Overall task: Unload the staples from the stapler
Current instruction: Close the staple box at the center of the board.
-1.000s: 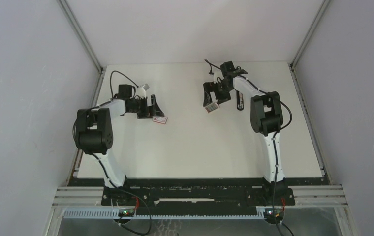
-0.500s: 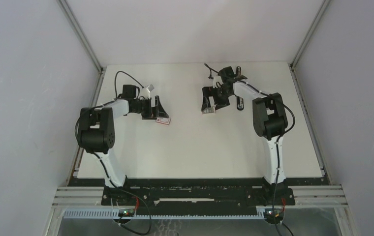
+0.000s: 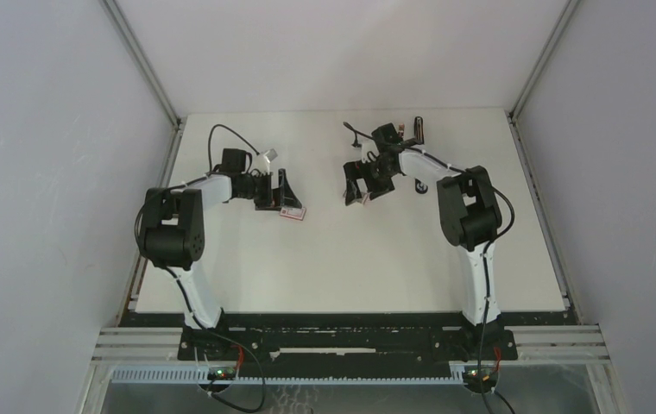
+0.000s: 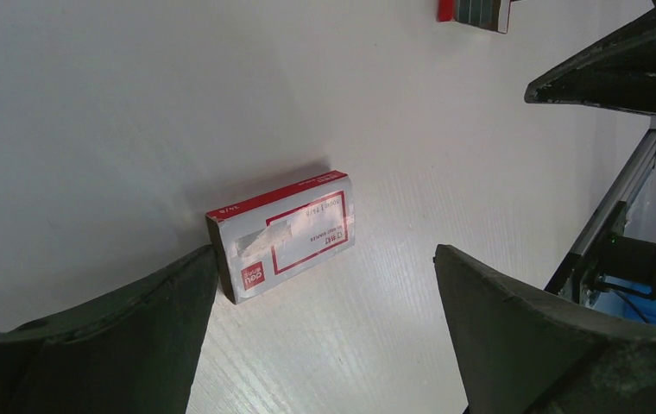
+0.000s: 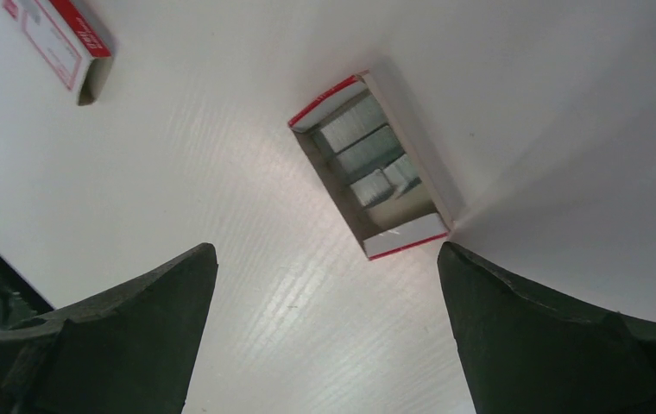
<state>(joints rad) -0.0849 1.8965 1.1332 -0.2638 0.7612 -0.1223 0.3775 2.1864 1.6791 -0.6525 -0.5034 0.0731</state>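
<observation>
White tabletop point(image 5: 221, 259), staples point(image 5: 368, 159), box label point(image 4: 307, 237) illegible

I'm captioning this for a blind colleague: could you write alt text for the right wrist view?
A small open red-and-white cardboard tray holding silvery-grey staple strips lies on the white table, seen between the wide-open dark fingers of the right pincer. A red-and-white box sleeve lies apart at the upper left.

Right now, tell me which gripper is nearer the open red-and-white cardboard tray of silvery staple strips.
Right. The right gripper hovers over the tray, jaws open; the left gripper sits farther left, over the red-and-white box sleeve.
</observation>
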